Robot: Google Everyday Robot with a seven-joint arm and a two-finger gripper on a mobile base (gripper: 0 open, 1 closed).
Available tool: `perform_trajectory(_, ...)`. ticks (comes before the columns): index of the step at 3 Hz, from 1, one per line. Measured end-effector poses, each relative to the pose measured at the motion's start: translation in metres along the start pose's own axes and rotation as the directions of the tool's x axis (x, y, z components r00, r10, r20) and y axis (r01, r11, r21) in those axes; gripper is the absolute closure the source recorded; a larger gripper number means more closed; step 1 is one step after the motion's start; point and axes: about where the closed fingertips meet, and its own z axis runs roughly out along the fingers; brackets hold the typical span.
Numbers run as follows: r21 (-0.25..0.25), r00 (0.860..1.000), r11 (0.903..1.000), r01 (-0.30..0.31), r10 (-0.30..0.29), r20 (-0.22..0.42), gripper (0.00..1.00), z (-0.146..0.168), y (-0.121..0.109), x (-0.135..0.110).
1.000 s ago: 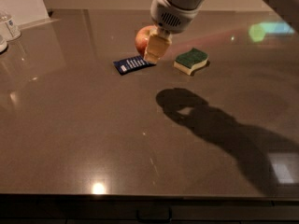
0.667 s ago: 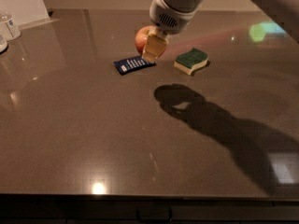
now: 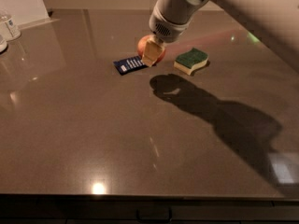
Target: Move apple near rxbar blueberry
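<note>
The red apple [image 3: 144,45] is held above the far middle of the dark table, partly hidden behind my gripper [image 3: 151,55]. The gripper hangs from the white arm coming in from the top right and overlaps the apple's front. The rxbar blueberry [image 3: 130,65], a flat dark blue wrapper with white lettering, lies on the table just left of and in front of the apple, close to the gripper tip. The apple is held in my gripper, not resting on the table.
A green-topped yellow sponge [image 3: 191,61] lies right of the apple. Clear bottles [image 3: 9,26] stand at the far left edge. The arm's shadow [image 3: 219,113] falls across the right half of the table [image 3: 93,139].
The gripper has shifted slightly down and to the left, towards the blue wrapper, with the apple still behind it. The wrapper and sponge have not moved.
</note>
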Motion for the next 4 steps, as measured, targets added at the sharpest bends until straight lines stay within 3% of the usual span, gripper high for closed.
perform_trajectory(2,-0.047,0.997,0.9957,-0.079,0.079,-0.021,1.0,0.044,-0.004,0.01)
perform_trajectory(3,-0.07,0.996,0.9935,-0.089,0.088,-0.02,0.84,0.061,-0.003,0.01)
perform_trajectory(4,-0.083,0.995,0.9913,-0.102,0.099,-0.028,0.59,0.075,-0.003,0.014)
